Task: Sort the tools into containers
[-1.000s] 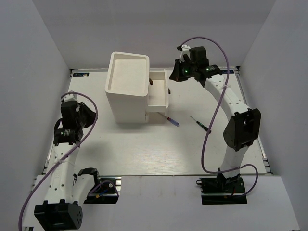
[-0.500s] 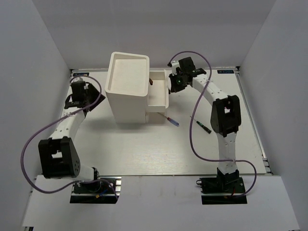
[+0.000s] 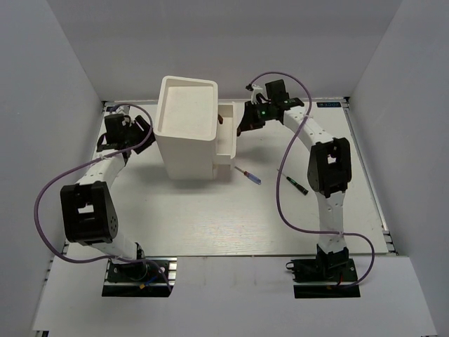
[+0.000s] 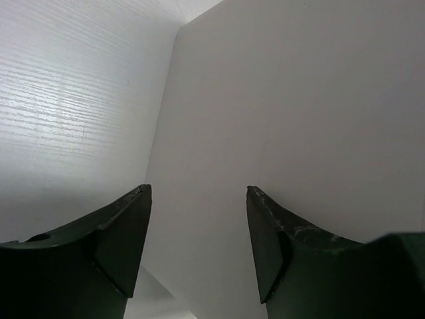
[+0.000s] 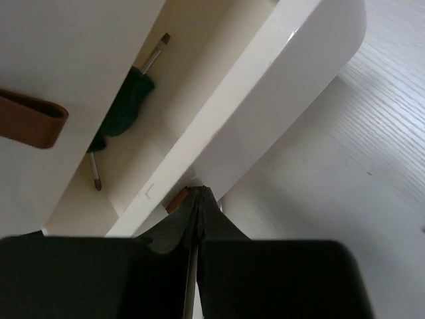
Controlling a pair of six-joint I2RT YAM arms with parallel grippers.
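Note:
The tall white box point(image 3: 184, 140) stands at the table's back middle, with a drawer point(image 3: 226, 149) open on its right side. My right gripper point(image 3: 243, 128) is shut, its tips point(image 5: 199, 193) pressed against the drawer's front wall point(image 5: 292, 73) beside a small brown knob point(image 5: 175, 199). A green-handled screwdriver point(image 5: 129, 100) lies in the drawer. My left gripper point(image 3: 142, 128) is open and empty, close to the box's left wall point(image 4: 299, 100). A blue-purple screwdriver point(image 3: 250, 175) and a dark screwdriver point(image 3: 293, 182) lie on the table right of the box. No pliers are in view.
Another brown knob point(image 5: 26, 118) sticks out of the box above the drawer. White walls enclose the table point(image 3: 210, 217) on the left, back and right. Purple cables loop off both arms.
My left gripper has swung from the table's left to the box's left wall. My right gripper has dropped from above onto the drawer's front, and the drawer sits a little further in.

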